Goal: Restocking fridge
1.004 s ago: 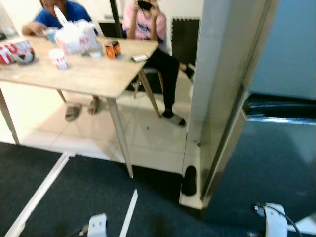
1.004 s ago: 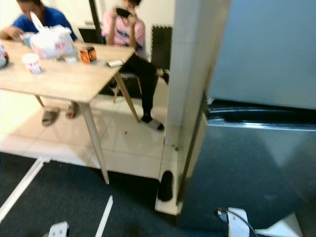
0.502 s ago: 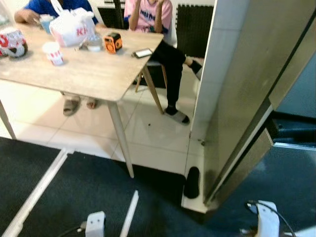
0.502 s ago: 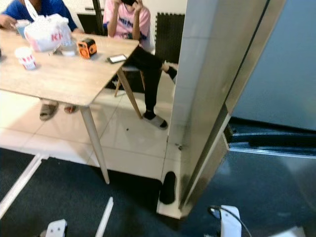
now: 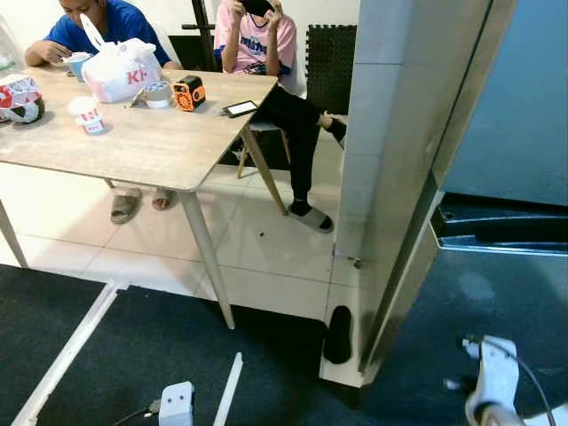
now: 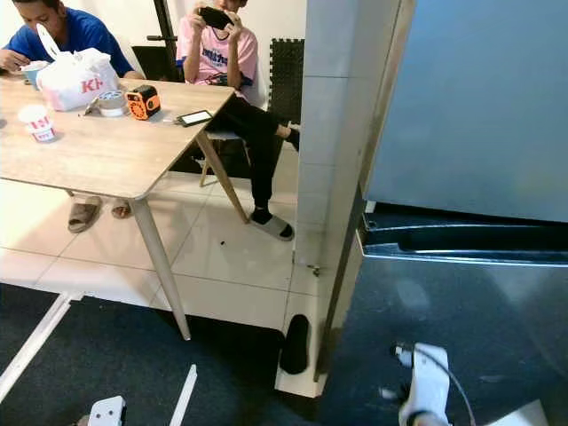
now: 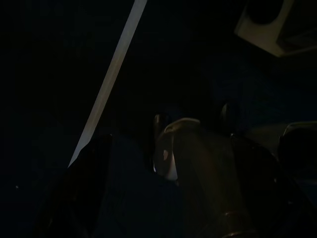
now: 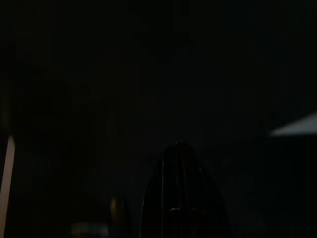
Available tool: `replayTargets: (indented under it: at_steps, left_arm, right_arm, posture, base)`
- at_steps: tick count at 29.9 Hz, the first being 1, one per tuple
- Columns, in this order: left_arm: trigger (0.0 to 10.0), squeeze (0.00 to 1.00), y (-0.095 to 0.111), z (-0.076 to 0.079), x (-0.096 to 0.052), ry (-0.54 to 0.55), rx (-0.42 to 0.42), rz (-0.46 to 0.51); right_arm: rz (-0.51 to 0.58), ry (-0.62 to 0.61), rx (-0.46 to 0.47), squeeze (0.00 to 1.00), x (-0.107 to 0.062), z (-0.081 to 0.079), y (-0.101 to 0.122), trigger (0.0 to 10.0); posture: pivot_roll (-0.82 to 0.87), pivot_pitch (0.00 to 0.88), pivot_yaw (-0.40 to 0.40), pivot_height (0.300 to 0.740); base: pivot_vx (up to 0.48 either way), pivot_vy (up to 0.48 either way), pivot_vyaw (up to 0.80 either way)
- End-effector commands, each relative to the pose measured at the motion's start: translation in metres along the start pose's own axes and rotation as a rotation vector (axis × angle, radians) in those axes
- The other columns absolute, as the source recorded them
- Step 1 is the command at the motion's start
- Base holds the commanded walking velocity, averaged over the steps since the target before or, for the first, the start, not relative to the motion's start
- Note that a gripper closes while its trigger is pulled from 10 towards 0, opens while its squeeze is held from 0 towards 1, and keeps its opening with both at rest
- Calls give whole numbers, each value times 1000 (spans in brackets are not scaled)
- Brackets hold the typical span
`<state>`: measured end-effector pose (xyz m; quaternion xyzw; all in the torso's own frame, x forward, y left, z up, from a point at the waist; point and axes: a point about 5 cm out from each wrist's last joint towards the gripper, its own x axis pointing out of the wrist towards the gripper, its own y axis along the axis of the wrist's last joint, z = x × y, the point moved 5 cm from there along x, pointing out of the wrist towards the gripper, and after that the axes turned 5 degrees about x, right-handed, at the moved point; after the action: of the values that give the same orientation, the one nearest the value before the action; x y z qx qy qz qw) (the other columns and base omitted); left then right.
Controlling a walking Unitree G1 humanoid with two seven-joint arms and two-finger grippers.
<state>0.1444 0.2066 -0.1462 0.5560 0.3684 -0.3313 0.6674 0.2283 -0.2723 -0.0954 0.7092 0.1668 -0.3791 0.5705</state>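
1. Your left arm (image 5: 176, 404) and right arm (image 5: 493, 389) hang low over the dark blue carpet (image 5: 133, 355).
2. The left wrist view is very dark. The left gripper (image 7: 188, 168) hangs above the carpet near a white strip (image 7: 111, 79), and you cannot tell whether it is open or closed.
3. In the right wrist view the right gripper (image 8: 181, 191) shows as one dark pointed shape with a seam down its middle, its fingers pressed together and holding nothing.
4. The fridge (image 6: 479, 115) stands to your right front. Its upper door and lower door (image 6: 461, 328) are both closed, with a dark handle groove (image 6: 461, 241) running between them.
5. A white tiled pillar (image 5: 377, 124) stands against the fridge's left side. A black shoe (image 5: 338, 334) lies at the pillar's foot, at the edge of the carpet.
6. A wooden table (image 5: 151, 155) stands to your left front, on pale floor tiles (image 5: 266, 257).
7. A paper cup (image 5: 86, 114) stands toward the table's left side. Red and white packaging (image 5: 18, 96) sits at its left edge.
8. Along the far edge sit a white plastic bag (image 5: 120, 69), a roll of tape (image 5: 158, 92) and a small orange box (image 5: 189, 92). A phone (image 5: 240, 108) lies flat near the far right corner.
9. A person in a blue shirt (image 5: 106, 22) sits behind the bag, with sandalled feet (image 5: 124, 204) under the table.
10. A person in a pink shirt (image 5: 257, 40) sits at the far right corner, holding a phone up in both hands.
11. A black foam mat (image 5: 330, 53) leans against the back wall beside the pillar.
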Motion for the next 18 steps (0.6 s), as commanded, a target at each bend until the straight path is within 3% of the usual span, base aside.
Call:
replayTargets:
  at_steps: [1, 8, 18]
  left_arm:
    - [10000, 0, -2, -1, 0, 5, 1, -7]
    - [10000, 0, -2, -2, -1, 4, 3, -7]
    - [10000, 0, -2, -2, -1, 4, 4, -5]
  right_arm:
    - [60, 14, 37, 0, 2, -4, 17, 10000]
    - [171, 54, 64, 0, 7, -18, 59, 10000]
    - [244, 97, 81, 0, 7, -32, 86, 10000]
  posture:
    - [-35, 0, 11, 740]
    - [-31, 0, 8, 740]
    - [-30, 0, 6, 740]
  base:
    - [0, 0, 0]
    - [0, 0, 0]
    - [0, 0, 0]
